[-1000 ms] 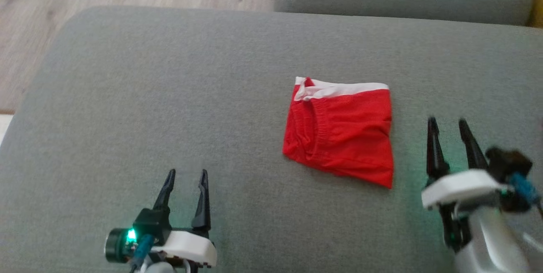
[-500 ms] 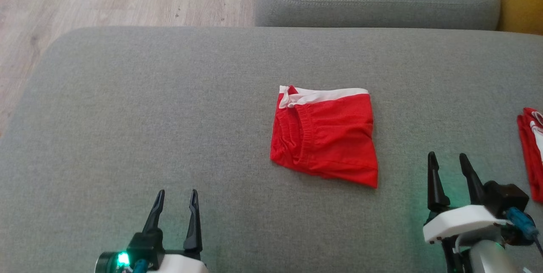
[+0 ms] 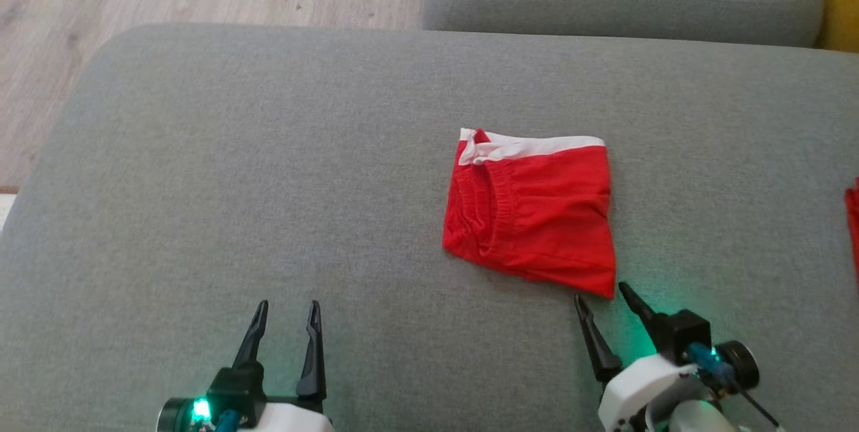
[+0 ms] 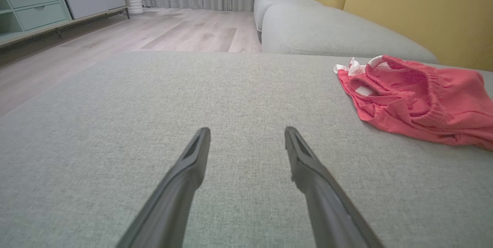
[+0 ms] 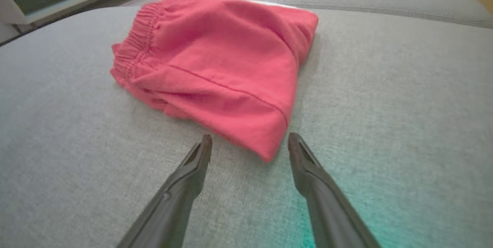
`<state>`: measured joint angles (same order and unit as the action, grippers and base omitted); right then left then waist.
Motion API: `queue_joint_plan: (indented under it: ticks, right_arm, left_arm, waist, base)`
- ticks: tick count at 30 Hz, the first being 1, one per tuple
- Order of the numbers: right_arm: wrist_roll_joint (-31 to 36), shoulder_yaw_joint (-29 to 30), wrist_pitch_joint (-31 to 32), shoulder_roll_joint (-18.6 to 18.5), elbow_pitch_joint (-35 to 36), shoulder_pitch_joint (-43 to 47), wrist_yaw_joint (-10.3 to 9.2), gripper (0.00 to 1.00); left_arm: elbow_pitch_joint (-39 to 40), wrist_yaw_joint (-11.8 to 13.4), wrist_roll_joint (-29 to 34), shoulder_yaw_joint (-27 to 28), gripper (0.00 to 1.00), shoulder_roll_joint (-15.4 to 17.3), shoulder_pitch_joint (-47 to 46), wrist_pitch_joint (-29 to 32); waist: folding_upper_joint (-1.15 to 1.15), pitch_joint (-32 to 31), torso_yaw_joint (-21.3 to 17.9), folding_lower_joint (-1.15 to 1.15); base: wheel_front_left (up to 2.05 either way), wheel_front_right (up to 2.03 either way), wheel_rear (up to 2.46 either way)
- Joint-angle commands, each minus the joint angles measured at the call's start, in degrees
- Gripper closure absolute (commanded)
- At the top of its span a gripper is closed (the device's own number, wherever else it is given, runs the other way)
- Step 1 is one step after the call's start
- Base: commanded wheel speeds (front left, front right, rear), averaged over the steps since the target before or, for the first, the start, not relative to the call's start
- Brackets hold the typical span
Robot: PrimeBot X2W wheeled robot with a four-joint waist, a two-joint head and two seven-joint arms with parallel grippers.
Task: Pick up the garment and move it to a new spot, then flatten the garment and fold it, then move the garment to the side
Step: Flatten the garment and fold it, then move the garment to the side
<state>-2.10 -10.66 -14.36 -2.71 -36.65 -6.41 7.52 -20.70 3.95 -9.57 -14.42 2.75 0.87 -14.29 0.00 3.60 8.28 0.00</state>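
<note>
Red garment [image 3: 537, 217] lies folded on the grey sofa cushion [image 3: 235, 150], with its white trim along the far edge.
Right gripper [image 3: 599, 291], fingers spread, sits just beside the garment's near right corner, seemingly lined up to pinch it for the move aside. Left gripper [image 3: 288, 304], also spread and empty, rests well apart on the left.

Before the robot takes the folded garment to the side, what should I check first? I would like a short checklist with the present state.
1. Right tool open: ok.
2. Near corner of garment lined up with it: ok.
3. Garment folded: ok.
4. Left tool open, apart from garment: ok.
5. Bare cushion left of garment: ok.
6. Right side free: not ok, another red cloth lies there.
</note>
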Motion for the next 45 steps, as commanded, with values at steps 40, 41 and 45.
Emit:
queue_joint_plan:
  ticks: [40,41,45]
  right_arm:
    - [-6.6,5.6,-0.6,-0.4,22.6,3.7,-0.03,0.00]
    - [-6.3,6.6,-0.6,-0.3,22.2,3.6,-0.03,0.00]
    - [-7.0,8.7,-0.6,-0.2,20.1,3.3,-0.03,0.00]
  left_arm:
    - [2.5,-0.6,3.1,4.6,0.00,0.1,-2.7,-0.7]
    - [2.5,-0.7,3.2,4.9,0.00,0.1,-2.6,-0.7]
    - [2.9,-0.6,4.0,5.5,0.00,0.1,-2.2,-0.7]
  waist:
    - [0.00,-1.1,-3.9,0.00]
    - [0.00,-1.2,-4.0,0.00]
    - [0.00,-1.4,-4.2,0.00]
  base:
    - [0.00,0.00,0.00]
    - [0.00,0.00,0.00]
    - [0.00,0.00,0.00]
